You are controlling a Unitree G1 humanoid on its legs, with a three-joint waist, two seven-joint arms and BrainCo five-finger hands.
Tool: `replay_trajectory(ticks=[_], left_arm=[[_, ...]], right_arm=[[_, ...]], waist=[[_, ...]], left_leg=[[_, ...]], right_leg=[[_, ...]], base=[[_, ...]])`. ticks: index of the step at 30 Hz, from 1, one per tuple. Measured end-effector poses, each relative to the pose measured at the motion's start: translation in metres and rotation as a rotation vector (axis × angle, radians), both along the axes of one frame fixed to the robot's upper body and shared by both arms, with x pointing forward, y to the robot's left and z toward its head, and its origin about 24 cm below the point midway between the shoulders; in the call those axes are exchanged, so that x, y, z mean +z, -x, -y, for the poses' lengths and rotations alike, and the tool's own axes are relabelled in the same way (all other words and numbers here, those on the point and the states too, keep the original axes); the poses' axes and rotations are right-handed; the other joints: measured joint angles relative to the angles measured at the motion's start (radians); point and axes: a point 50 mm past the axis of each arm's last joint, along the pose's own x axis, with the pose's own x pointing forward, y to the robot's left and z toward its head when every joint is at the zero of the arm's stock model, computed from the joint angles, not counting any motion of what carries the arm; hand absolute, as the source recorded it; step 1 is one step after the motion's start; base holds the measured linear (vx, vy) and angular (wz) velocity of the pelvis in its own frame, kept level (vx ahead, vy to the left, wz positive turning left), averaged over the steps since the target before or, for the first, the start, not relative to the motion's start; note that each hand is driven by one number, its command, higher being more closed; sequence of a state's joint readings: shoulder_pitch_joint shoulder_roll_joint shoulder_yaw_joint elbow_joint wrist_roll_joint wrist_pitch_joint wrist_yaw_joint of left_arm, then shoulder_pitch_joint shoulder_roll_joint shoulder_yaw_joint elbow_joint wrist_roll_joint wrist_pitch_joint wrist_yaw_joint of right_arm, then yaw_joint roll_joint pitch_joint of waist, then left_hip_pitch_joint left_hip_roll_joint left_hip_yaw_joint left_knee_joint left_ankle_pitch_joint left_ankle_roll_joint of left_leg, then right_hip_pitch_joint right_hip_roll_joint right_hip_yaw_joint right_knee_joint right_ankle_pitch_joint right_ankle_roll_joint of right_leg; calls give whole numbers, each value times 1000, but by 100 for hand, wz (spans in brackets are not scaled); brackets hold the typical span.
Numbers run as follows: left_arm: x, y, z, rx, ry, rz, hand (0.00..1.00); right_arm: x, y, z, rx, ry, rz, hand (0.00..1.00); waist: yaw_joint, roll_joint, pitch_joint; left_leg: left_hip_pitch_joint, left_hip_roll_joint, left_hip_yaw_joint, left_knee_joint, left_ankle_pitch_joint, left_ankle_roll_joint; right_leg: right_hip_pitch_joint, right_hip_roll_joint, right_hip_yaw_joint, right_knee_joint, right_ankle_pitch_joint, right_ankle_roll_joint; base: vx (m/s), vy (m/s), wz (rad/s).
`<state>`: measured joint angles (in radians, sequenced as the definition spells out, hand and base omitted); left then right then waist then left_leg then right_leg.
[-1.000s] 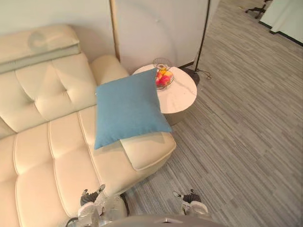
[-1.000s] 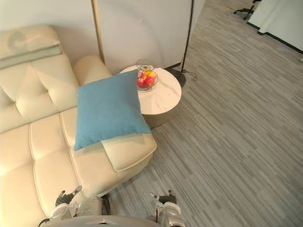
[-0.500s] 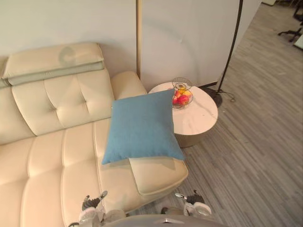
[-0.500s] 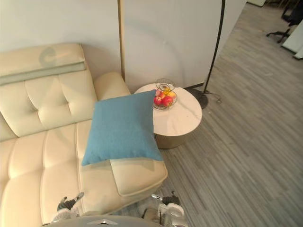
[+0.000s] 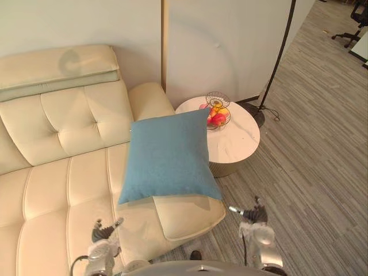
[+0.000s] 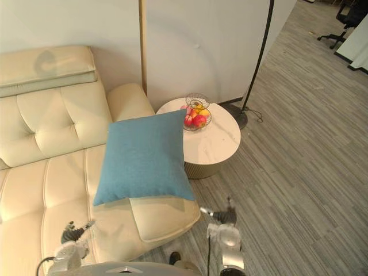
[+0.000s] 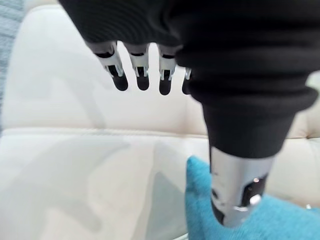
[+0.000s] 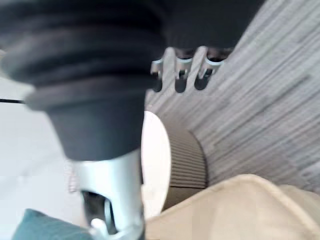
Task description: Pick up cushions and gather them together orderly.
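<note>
A blue square cushion [image 5: 169, 158] leans against the right-end armrest of the cream sofa [image 5: 63, 172], one corner overhanging the round table. My left hand [image 5: 102, 233] hovers low over the sofa's front seat, below and left of the cushion, fingers straight and holding nothing. My right hand [image 5: 253, 217] hangs over the floor just right of the armrest, also open and empty. In the left wrist view the cushion [image 7: 197, 200] lies past the open fingers [image 7: 142, 77]. The right wrist view catches a corner of the cushion [image 8: 35, 227].
A round white side table [image 5: 233, 135] carrying a wire fruit basket [image 5: 217, 112] stands right of the sofa, close to the cushion. A black floor-lamp pole [image 5: 280, 54] rises behind it. Grey striped carpet [image 5: 310, 172] spreads to the right; an office chair [image 5: 353, 23] is far off.
The camera has shifted slightly. Both hands have risen higher into view, the right one now beside the armrest over the floor. The cushion has stayed put.
</note>
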<state>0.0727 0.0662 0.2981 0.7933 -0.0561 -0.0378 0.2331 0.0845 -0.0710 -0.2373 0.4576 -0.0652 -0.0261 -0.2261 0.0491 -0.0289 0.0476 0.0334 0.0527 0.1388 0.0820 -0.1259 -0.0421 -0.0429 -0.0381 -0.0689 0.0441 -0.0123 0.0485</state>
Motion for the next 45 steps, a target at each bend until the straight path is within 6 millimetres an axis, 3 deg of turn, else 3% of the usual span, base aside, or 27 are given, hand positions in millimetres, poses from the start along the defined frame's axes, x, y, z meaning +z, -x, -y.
replay_trajectory(ticks=[4,8,12,14,17,23,27,28,29,31,35,45], left_arm=[[12,-12,-14,-40,-56,51,0],[18,-26,-14,-70,-65,84,0],[37,-64,-9,-128,-83,175,0],[58,-99,-4,-197,-114,257,0],[79,-131,3,-236,-129,333,0],[140,-195,16,-325,-188,498,0],[180,-224,30,-375,-225,596,0],[195,-233,36,-400,-239,633,100],[201,-237,39,-410,-245,646,100],[227,-251,48,-433,-265,704,100],[248,-259,48,-437,-288,743,100],[276,-265,59,-451,-268,849,100]], right_arm=[[12,-16,2,58,53,37,0],[28,-40,-3,130,97,94,0],[59,-78,-14,217,152,201,0],[85,-106,-30,304,187,290,0],[111,-129,-45,364,207,369,0],[158,-162,-79,463,223,507,0],[182,-174,-89,467,237,561,0],[189,-180,-94,470,251,574,0],[193,-182,-95,470,254,578,100],[213,-189,-100,478,257,622,100],[227,-196,-102,461,256,649,100],[241,-189,-102,422,166,743,100]], waist=[[2,3,5],[2,0,20],[2,-9,107],[3,-19,159],[7,-20,213],[15,-24,270],[21,-30,284],[20,-30,304],[19,-30,305],[13,-31,307],[10,-30,325],[13,-30,325]], left_leg=[[-25,-11,-5,0,10,11],[-69,-16,-15,-9,36,13],[-132,-20,-30,-32,85,11],[-222,-18,-32,-9,107,11],[-284,-13,-34,32,110,11],[-420,3,-43,114,110,9],[-493,12,-43,143,113,5],[-498,14,-43,146,114,3],[-507,15,-43,145,115,2],[-550,17,-43,142,126,0],[-564,29,-44,139,140,-9],[-549,31,-56,59,187,-22]], right_leg=[[4,-7,0,-56,40,1],[-35,-8,-2,-76,70,-3],[-97,-9,-5,-91,114,-10],[-177,-9,-2,-86,147,-15],[-232,-9,0,-57,157,-19],[-355,-9,0,7,161,-22],[-417,-7,0,13,176,-30],[-420,-6,0,12,180,-31],[-428,-5,0,13,182,-32],[-470,-3,0,8,194,-34],[-481,6,-4,2,203,-39],[-479,13,-21,-35,221,-52]], base=[[-50,37,3],[-81,-1,3],[-165,-32,6],[-192,-48,2],[-156,-34,1],[-131,-49,3],[-85,-29,0],[-50,-35,-3],[-50,-34,-2],[-51,-38,0],[1,-46,1],[11,-44,5]])
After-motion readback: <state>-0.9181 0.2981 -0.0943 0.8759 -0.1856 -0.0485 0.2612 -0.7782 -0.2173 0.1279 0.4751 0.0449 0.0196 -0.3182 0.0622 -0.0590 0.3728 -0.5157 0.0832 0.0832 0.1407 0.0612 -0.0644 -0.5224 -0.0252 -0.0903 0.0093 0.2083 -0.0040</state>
